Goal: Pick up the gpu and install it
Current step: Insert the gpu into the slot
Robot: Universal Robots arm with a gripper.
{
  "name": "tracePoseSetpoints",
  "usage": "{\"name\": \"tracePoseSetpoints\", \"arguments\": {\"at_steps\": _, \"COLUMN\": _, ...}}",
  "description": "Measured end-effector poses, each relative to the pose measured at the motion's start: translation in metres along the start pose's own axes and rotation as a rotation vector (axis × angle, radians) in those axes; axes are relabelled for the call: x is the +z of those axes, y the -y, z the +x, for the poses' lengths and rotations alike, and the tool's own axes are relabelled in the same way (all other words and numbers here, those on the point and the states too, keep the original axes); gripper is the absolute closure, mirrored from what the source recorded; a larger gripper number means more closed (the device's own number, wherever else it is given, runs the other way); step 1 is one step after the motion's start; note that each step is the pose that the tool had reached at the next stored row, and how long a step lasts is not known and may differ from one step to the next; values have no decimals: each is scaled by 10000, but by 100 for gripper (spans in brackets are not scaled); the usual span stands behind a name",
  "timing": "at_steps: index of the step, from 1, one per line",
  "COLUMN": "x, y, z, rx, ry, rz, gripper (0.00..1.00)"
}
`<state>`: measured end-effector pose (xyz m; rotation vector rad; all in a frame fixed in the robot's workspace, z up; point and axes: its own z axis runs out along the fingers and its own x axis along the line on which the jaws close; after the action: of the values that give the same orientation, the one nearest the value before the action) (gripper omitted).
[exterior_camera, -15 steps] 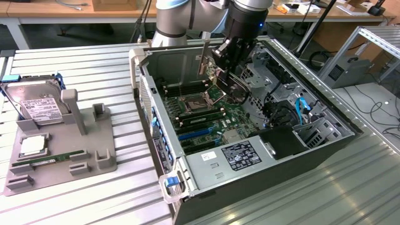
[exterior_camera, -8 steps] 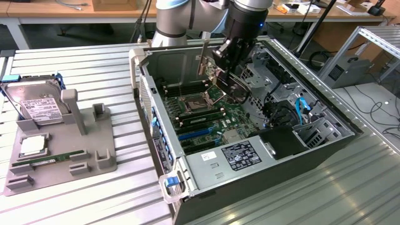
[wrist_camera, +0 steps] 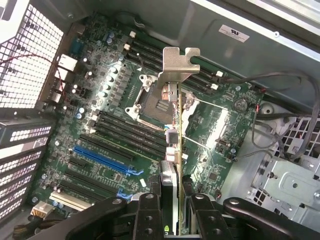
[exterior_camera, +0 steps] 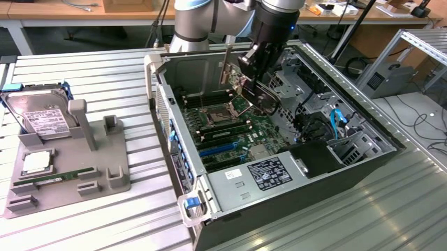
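Note:
My gripper [exterior_camera: 256,58] hangs over the open computer case [exterior_camera: 363,157], shut on the gpu [exterior_camera: 261,97]. The gpu is a thin dark card, held on edge above the motherboard [exterior_camera: 231,128] and apart from it. In the wrist view the gpu [wrist_camera: 172,137] runs edge-on away from my gripper [wrist_camera: 173,202], one black finger [wrist_camera: 148,216] pressed on each face. Its silver end bracket [wrist_camera: 178,62] sits at the far end, over the processor socket [wrist_camera: 156,100]. A blue expansion slot [wrist_camera: 102,157] lies on the board to one side of the card.
At the exterior view's left, a grey fixture [exterior_camera: 66,172] holds a silver hard drive [exterior_camera: 45,117] and a green memory stick [exterior_camera: 56,178]. Inside the case are a labelled power supply [exterior_camera: 269,173], blue cables [exterior_camera: 338,123] and a drive cage [exterior_camera: 290,83]. Case walls surround the board.

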<state>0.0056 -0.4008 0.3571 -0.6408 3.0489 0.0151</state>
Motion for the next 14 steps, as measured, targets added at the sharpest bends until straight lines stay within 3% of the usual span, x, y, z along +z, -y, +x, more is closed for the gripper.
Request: {"name": "tracePoseSetpoints", "arguments": {"at_steps": 14, "x": 1, "y": 0, "z": 0, "rx": -970, "ry": -4, "rz": -27, "gripper": 73}}
